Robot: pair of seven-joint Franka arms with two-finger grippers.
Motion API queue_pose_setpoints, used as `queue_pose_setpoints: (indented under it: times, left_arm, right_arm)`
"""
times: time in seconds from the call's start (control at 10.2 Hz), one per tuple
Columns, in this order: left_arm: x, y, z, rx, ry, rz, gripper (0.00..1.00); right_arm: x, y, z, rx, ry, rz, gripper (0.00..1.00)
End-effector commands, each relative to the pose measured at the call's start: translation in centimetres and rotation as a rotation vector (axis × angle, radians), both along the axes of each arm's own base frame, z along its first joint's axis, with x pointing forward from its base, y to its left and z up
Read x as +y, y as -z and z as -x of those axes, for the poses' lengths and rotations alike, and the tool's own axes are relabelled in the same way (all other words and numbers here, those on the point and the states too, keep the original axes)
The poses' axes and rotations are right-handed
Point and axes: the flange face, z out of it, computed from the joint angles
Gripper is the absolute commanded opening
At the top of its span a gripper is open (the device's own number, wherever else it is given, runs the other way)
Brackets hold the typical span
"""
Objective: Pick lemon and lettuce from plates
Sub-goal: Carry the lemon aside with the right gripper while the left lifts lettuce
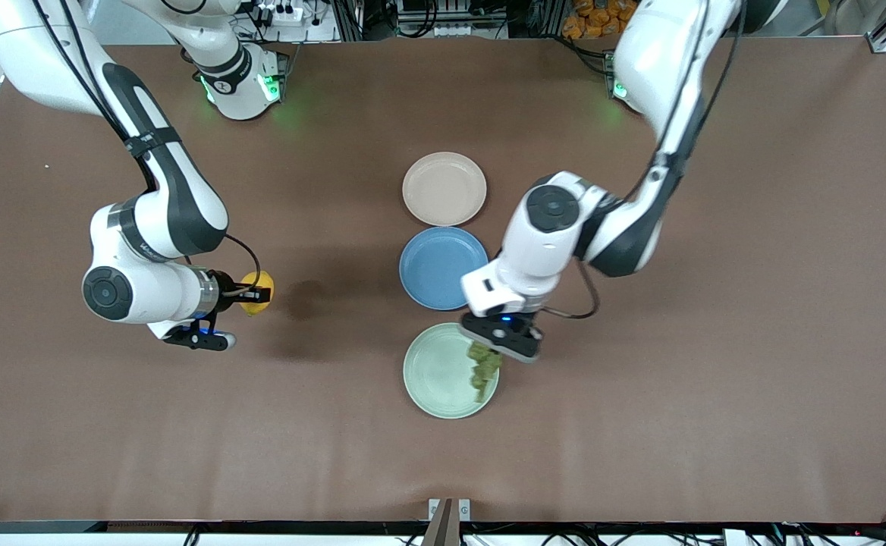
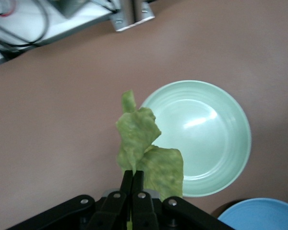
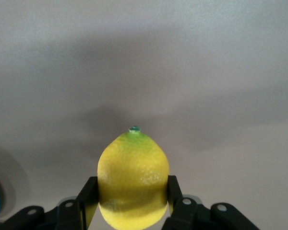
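I have the right gripper (image 1: 257,294) over bare worktop (image 1: 716,379) toward the right arm's end, its fingers (image 3: 89,196) clamped on the lemon (image 1: 256,293), so that pick looks done. The beige plate (image 1: 444,189) and blue plate (image 1: 443,268) sit empty. My left gripper (image 1: 497,350) pinches the lettuce (image 1: 483,370) tight, dangling over the green plate's (image 1: 432,371) edge, lifted but not carried away.

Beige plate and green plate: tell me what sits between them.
The blue plate sits between the beige plate and the green plate, seen in the front view.
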Motion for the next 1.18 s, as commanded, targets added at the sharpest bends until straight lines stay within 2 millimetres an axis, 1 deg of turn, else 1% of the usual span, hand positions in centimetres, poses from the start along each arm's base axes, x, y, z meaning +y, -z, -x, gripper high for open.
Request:
queue_pose_setpoints:
  times: [0.0, 0.1, 0.29, 0.39, 0.49, 0.59, 0.69, 0.79, 0.88, 0.98, 1.08]
  left_arm:
    - [6.3, -2.8, -1.5, 0.053, -0.084, -0.025, 0.0]
    - [9.2, -2.8, -2.5, 0.079, -0.112, -0.047, 0.0]
    - [15.0, -1.8, -4.2, 0.13, -0.072, -0.11, 0.0]
    - [17.1, -1.3, -4.5, 0.167, -0.071, -0.13, 0.0]
    - [19.2, -0.3, -4.8, 0.212, -0.11, -0.137, 0.0]
    - [21.6, 0.8, -5.1, 0.255, -0.145, -0.144, 0.0]
    - [24.0, 2.5, -5.5, 0.298, -0.18, -0.141, 0.0]
    - [25.3, 5.3, -4.8, 0.366, -0.205, -0.135, 0.0]
    - [25.5, 7.8, -4.1, 0.412, -0.214, -0.144, 0.0]
    - [26.5, 9.5, -4.0, 0.438, -0.227, -0.15, 0.0]
    - [27.8, 10.8, -4.1, 0.457, -0.244, -0.15, 0.0]
  right_arm:
    - [-0.9, 1.6, -0.1, 0.011, 0.007, 0.01, 0.0]
    - [-1.8, 2.6, 0.1, 0.007, 0.018, 0.023, 0.0]
    - [-2.8, 3.5, 0.3, 0.016, 0.029, 0.033, 0.0]
    - [-3.4, 4.6, 0.4, 0.028, 0.023, 0.052, 0.0]
    - [-3.4, 4.9, 0.5, 0.035, 0.021, 0.053, 0.0]
    - [-3.3, 5.1, 0.6, 0.039, 0.019, 0.054, 0.27]
    - [-3.7, 5.2, 0.6, 0.047, 0.024, 0.055, 0.85]
    - [-4.8, 5.3, 0.5, 0.054, 0.032, 0.053, 1.0]
    - [-4.9, 5.0, 0.4, 0.05, 0.034, 0.051, 1.0]
    - [-4.9, 4.8, 0.3, 0.051, 0.044, 0.053, 1.0]
    - [-4.9, 4.0, 0.1, 0.045, 0.041, 0.05, 1.0]
